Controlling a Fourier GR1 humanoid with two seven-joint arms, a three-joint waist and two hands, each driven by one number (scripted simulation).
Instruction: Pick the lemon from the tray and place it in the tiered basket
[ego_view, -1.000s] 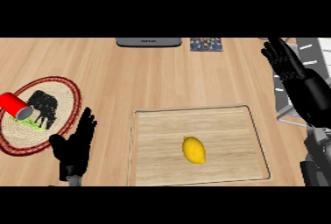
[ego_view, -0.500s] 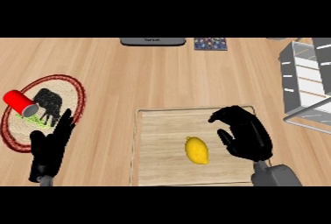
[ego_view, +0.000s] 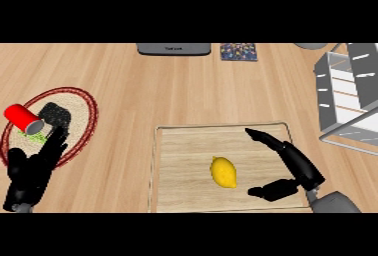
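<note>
While the lemon (ego_view: 224, 171) lies on its side near the middle of the wooden tray (ego_view: 177, 145), untouched and apart from both hands, the pick is judged not yet made. The right hand (ego_view: 295, 167) is held over the tray's right part, just beside the fruit, its fingers (ego_view: 267, 139) stretched out straight toward the far edge and the thumb spread below; nothing is gripped.

Several risks can be foreseen from this position. Because the lemon is rounded and tapers at both ends, it could be rolled or nudged across the smooth board if it is touched by one side of the hand before the other. Were the fingers to be closed too far to the right, only the fruit's edge would be caught and it might be squeezed out sideways. The tray's low rim could also be struck by the thumb if the hand is lowered without being shifted left first.

The tiered basket (ego_view: 347, 95) stands at the right edge of the table (ego_view: 148, 85), well apart from the tray, so a carry across open table would be needed, and its slanted shelves and wire frame could be bumped on approach.

The left hand (ego_view: 29, 172) is seen at the lower left, open, its fingers overlapping a round red-rimmed mat (ego_view: 85, 107) on which a red cup (ego_view: 23, 119) lies tipped; no part in the task is expected of it.
</note>
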